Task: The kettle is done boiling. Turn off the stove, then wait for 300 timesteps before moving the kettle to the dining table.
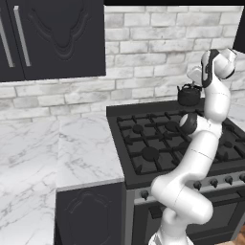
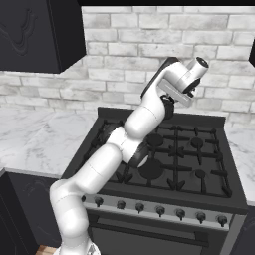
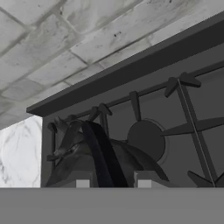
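Gripping the kettle's arched handle (image 3: pixel 99 153) from above, the Franka arm's gripper (image 3: pixel 109 180) sits low in the hand view, its two small finger tips closed against either side of the dark band that runs up between them. The kettle (image 1: pixel 189 94) itself, a squat black pot with a short spout, hangs at the upper right of the left base view, above the rear of the gas stove (image 1: pixel 158 139) close to the raised back rail and the pale brick wall (image 1: pixel 143 57). In the right base view the arm's wrist covers most of the pot, and only a dark rounded edge shows beside it, just above the frame's centre.

The hold on the top handle makes sense: it is the one part narrow enough for two fingers, and a grip there should let the pot hang level above the cast-iron grate (image 2: pixel 184 149). The back rail is visible beneath the kettle, so it appears to be raised off the grate.

The row of knobs (image 2: pixel 159 210) lines the silver front strip across the lower part of the right base view; their settings are too small to read, and no flame shows on any burner. White marble counter (image 1: pixel 48 148) fills the left of the left base view.
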You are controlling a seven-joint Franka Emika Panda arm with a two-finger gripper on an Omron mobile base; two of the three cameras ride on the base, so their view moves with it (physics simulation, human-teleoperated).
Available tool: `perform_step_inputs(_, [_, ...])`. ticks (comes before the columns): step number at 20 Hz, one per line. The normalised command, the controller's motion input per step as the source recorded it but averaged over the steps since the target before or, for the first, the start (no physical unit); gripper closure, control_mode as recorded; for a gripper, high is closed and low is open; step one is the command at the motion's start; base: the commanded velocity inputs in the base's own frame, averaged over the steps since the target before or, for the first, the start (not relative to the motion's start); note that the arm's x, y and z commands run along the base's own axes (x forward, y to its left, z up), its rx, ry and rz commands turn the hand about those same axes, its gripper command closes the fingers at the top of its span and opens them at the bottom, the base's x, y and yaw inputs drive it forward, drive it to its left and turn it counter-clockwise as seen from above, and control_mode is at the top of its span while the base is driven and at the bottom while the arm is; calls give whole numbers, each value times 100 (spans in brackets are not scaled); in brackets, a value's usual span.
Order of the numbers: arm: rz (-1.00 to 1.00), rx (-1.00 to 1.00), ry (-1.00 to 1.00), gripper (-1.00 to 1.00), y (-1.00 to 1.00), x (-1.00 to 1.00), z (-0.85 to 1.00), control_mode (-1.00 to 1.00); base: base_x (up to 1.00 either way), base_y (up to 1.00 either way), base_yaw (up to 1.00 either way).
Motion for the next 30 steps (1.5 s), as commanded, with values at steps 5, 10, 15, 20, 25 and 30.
perform_step_inputs(5, [0,0,0,100,0,0,0,-100,0,0,0])
perform_step_inputs(10, [0,0,0,100,0,-1,0,-100,0,0,0])
perform_step_inputs(15, [0,0,0,100,0,-5,0,100,-14,0,-1])
perform_step_inputs(20, [0,0,0,100,0,0,0,100,-26,0,-6])
perform_step_inputs(25, [0,0,0,100,0,0,0,100,-26,-2,-6])
perform_step_inputs(30, [0,0,0,100,0,0,0,100,-29,-1,-8])
